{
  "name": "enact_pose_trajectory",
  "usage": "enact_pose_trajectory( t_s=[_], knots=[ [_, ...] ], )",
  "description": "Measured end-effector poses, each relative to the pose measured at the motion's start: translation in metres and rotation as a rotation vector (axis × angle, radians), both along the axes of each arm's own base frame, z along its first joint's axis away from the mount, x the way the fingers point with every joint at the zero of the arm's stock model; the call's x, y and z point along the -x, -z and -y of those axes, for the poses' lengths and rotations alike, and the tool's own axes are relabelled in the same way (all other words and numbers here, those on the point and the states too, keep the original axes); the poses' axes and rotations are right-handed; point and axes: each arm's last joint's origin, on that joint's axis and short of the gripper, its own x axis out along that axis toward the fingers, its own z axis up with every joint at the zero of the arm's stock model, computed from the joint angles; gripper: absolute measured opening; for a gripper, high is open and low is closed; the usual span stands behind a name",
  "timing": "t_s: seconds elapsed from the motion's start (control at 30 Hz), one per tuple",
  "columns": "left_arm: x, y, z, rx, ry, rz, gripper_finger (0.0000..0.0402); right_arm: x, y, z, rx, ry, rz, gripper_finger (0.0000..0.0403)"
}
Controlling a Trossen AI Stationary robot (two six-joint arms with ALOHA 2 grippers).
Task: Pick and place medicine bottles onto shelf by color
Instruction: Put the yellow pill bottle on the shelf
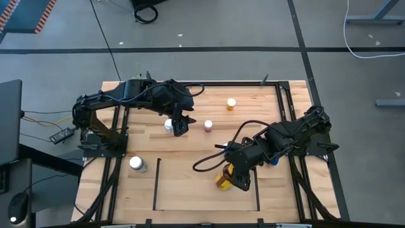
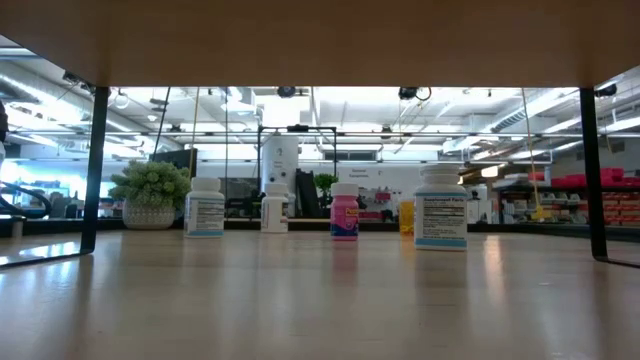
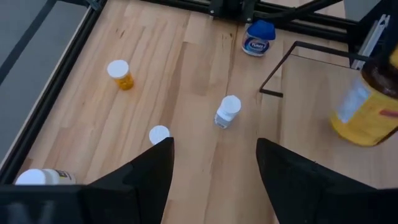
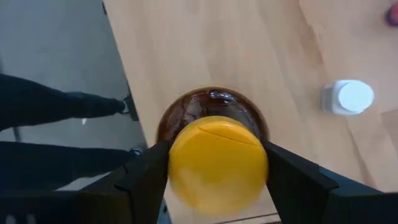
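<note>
My right gripper [image 1: 231, 178] is opening around the amber bottle with a yellow cap [image 1: 223, 180] over the right part of the shelf [image 1: 190, 190], a wooden bay between thin black rails. My left gripper [image 1: 180, 126] hangs open above the far middle of the table, touching nothing. Beside it stands a white bottle [image 1: 168, 125] and past it a pink one [image 1: 208, 125]. An orange bottle [image 1: 231, 103] stands farther back. Another white bottle [image 1: 136, 164] stands at the near left. A blue-capped bottle [image 3: 258, 37] stands by the right arm. All rest upright on their bases. My right gripper has the amber bottle between its two fingers, one on each side of the yellow cap [image 4: 180, 163]. The fingers come from above, pointing steeply down. The bottle is below them, a little tilted [image 3: 365, 109]. It does not show in the low view.
Black frame rails run along the table's left, right and far sides [image 1: 278, 114]. Cables trail from both arms. A green plant ball in a pot [image 2: 150, 192] stands at the far left in the low view. Bare planks lie inside the shelf bay.
</note>
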Motion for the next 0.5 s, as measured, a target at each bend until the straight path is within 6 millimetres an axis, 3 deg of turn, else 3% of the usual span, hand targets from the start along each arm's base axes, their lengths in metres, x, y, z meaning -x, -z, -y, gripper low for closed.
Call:
enact_pose_trajectory(
  t_s=[0.33,0.5],
  knots=[
    [0.000,0.000,0.013,-0.006,0.049,0.000,0.0234,0.000,0.000,0.002,0.031,0.027,0.007,0.0294],
    [-0.003,-0.003,0.023,0.005,0.081,0.040,0.0238,0.013,0.004,0.005,0.054,0.058,-0.123,0.0296]
  ],
)
